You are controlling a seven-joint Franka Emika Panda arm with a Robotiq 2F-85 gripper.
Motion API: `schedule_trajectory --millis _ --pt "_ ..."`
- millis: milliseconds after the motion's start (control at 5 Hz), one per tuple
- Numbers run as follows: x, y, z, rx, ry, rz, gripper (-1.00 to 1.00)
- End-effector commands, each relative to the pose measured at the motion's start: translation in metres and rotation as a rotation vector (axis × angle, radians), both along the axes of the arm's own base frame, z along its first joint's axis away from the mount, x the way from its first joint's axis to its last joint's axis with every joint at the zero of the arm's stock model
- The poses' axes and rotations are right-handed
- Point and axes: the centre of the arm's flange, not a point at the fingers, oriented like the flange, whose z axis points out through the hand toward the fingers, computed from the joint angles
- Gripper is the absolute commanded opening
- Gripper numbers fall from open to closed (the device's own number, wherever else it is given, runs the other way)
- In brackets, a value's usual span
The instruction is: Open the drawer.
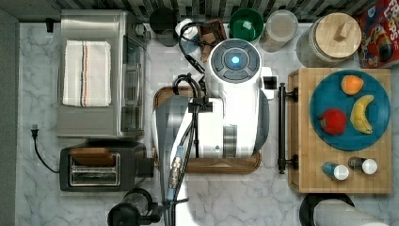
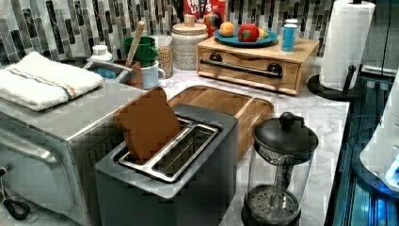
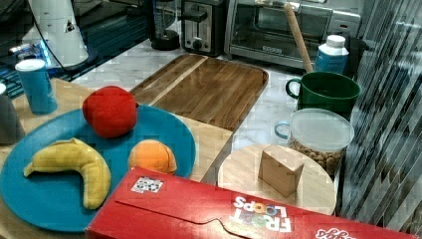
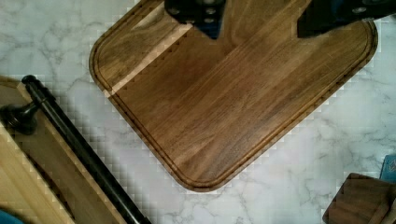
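Drawer (image 2: 249,70) sits shut in its light-wood box on the marble tabletop (image 4: 327,154), black bar handle (image 4: 79,149) facing the walnut cutting board (image 4: 224,93); above the board hangs the claw (image 4: 261,21), fingers spread, grasping nothing.

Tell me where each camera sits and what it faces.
Top view: overhead, straight down; arm over the tray.
Left view: by the toaster, facing the drawer; arm base at the edge.
Right view: behind the plate, facing the toaster oven; arm base far off.
Wrist view: above the tray, jaws apart; drawer handle beside.
Shared: all four show the tray.
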Motion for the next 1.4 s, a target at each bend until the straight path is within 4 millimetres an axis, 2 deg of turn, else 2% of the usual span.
schedule_trajectory --millis 200,400,600,1000,1400 --pt "0.000 0.000 -0.001 0.000 0.001 0.003 1.00" --pt "-0.004 -0.004 -0.007 -0.018 0.011 0.053 1.00" --pt "-0.016 -0.020 -0.021 -0.005 0.013 0.152 1.00" --pt "-0.039 -0.069 -0.040 0.037 -0.011 0.378 1.00" --pt "-0.051 -0.110 -0.055 0.043 -0.017 0.513 1.00"
